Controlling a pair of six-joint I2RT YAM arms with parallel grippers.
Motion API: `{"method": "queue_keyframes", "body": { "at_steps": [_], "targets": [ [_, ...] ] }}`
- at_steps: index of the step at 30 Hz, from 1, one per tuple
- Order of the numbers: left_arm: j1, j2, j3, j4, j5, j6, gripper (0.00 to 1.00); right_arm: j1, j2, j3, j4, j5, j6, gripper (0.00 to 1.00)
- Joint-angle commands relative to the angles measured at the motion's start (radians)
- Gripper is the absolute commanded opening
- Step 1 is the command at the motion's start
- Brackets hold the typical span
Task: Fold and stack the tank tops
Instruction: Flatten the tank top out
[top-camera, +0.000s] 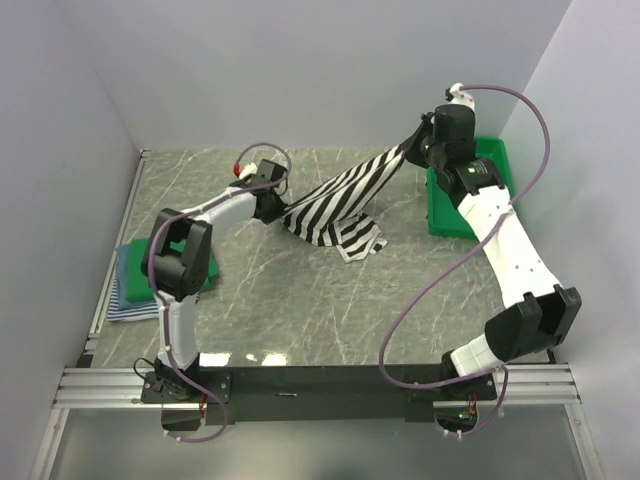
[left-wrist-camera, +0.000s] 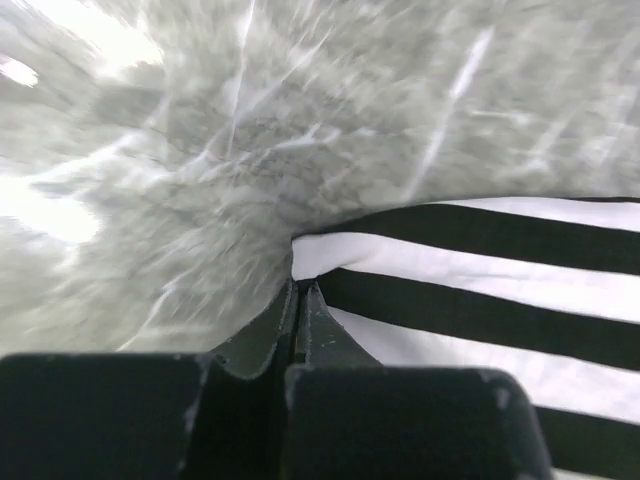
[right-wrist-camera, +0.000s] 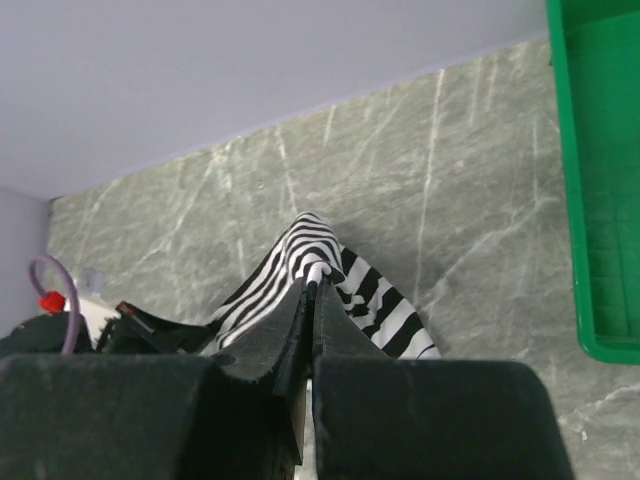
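The black-and-white striped tank top (top-camera: 345, 195) hangs stretched in the air between my two grippers, its lower part trailing on the table. My left gripper (top-camera: 277, 205) is shut on its low left corner; the left wrist view shows the jaws closed on the striped cloth (left-wrist-camera: 470, 290). My right gripper (top-camera: 415, 145) is raised at the back right and shut on the top's other end, with the cloth (right-wrist-camera: 300, 250) bunched at its tips. A stack of folded tops, green (top-camera: 135, 268) over blue-white striped (top-camera: 130, 305), lies at the left edge.
A rigid green plastic bin (top-camera: 495, 165) stands at the back right under my right arm; its rim shows in the right wrist view (right-wrist-camera: 590, 180). The grey marble table (top-camera: 300, 310) is bounded by white walls at the back and sides.
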Motion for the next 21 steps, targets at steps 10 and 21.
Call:
{"method": "queue_keyframes", "body": {
  "at_steps": [10, 21],
  "targets": [
    [0.039, -0.578, -0.079, -0.086, 0.052, 0.243, 0.0, 0.027, -0.386, -0.1, 0.048, -0.03, -0.001, 0.0],
    [0.221, -0.264, 0.123, -0.061, 0.324, 0.286, 0.0, -0.016, -0.048, -0.105, -0.008, -0.028, -0.015, 0.0]
  ]
}}
